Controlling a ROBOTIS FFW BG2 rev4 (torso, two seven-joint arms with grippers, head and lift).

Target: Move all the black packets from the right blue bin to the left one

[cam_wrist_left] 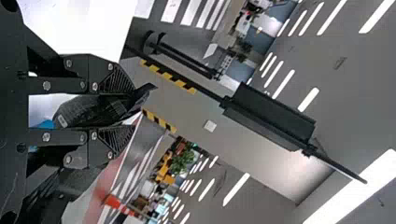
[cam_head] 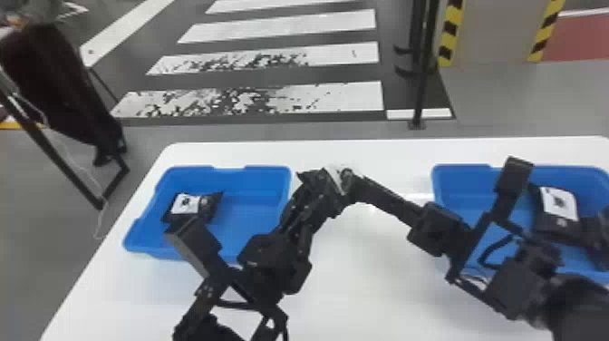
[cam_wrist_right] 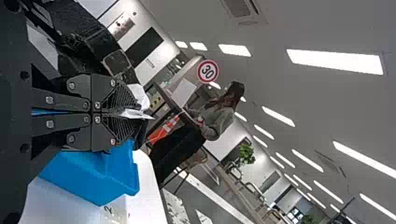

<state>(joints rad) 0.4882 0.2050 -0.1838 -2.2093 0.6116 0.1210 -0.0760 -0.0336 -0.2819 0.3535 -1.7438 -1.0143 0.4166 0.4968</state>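
Tbl (cam_head: 376, 272) w/ bins (cam_head: 253, 181) (pole (cam_head: 421, 81) beyond)

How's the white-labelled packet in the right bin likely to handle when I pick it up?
The packet will probably flex: its corner near the rim flares out thinly, like a pouch's. Broad and rectangular, it seems unlikely to roll in the bin. Weight I can't judge.
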